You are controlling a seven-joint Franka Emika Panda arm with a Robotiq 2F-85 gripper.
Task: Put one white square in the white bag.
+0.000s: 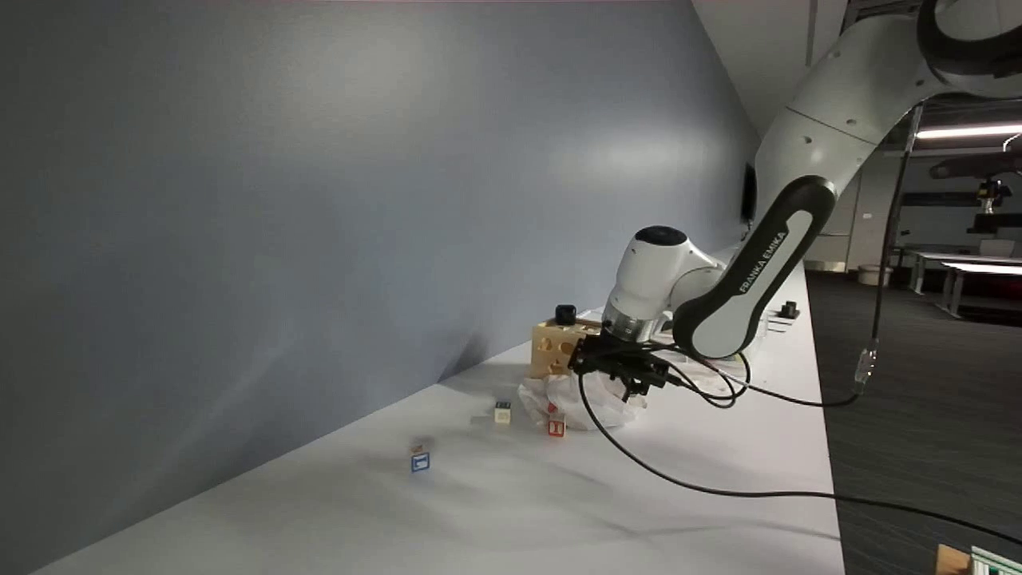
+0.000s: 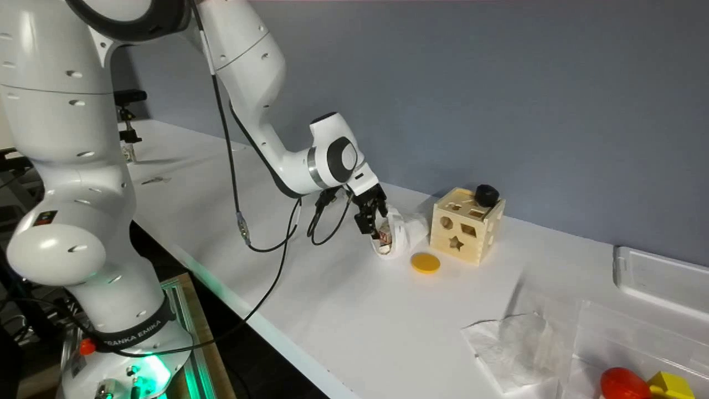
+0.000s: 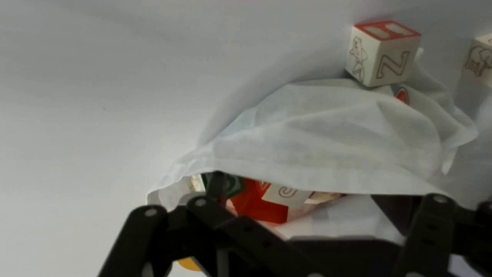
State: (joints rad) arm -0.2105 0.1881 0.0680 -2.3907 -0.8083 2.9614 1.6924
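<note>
The white bag (image 3: 326, 142) lies on its side on the white table (image 2: 343, 310), its mouth turned left, toward the arm (image 2: 243, 83), in an exterior view. The wrist view shows several things inside that mouth: a green-faced piece (image 3: 233, 185), a bright red piece (image 3: 257, 209) and a white square (image 3: 285, 194), the face of a block whose letter is too small to read surely. The gripper (image 3: 307, 204) is at the mouth, its fingers (image 3: 218, 187) well apart, with the bag's contents showing between them; whether they touch the bag, I cannot tell.

Which white square the task means, I cannot tell either: one is in the bag, while a block lettered N (image 3: 382, 54) sits just beside it and an elephant block (image 3: 480, 59) lies farther right. In an exterior view a blue-edged block (image 1: 421, 461) rests to the left, well apart from the bag.

A wooden box (image 2: 457, 228) with shaped holes stands right of the bag in an exterior view, a black piece (image 2: 487, 195) on top. A yellow disc (image 2: 425, 262) lies near both. At near right, a clear bin (image 2: 626, 332) holds a red rounded object (image 2: 625, 383) and a yellow block (image 2: 670, 386).
</note>
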